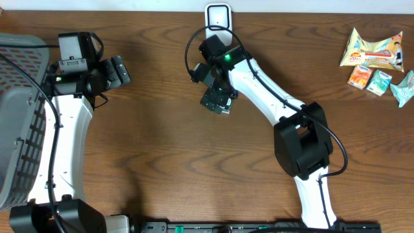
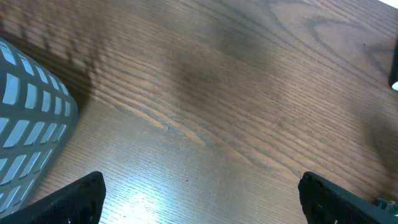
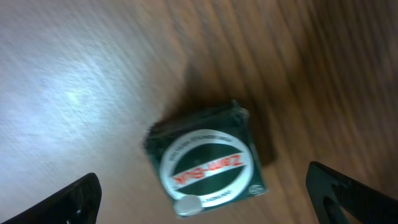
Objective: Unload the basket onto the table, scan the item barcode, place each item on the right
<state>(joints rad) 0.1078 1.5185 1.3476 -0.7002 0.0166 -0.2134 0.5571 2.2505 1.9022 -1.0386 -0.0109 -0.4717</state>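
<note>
While wide open, right claw (image 3: 202,177) above green box (image 3: 205,163) on table (image 3: 74,74).

Wooden table (image 1: 162,142) bears box (image 3: 205,162), snacks (image 1: 375,58) (right), basket (image 1: 19,97).

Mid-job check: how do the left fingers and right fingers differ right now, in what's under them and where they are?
Below them: the right fingers have the green box lying on the table between them in the wrist view; the left fingers frame only bare table.
Place: the right fingers are mid-table; the left fingers are at the left side, beside the grey basket.
Shared: both pairs stand open and hold nothing.
</note>
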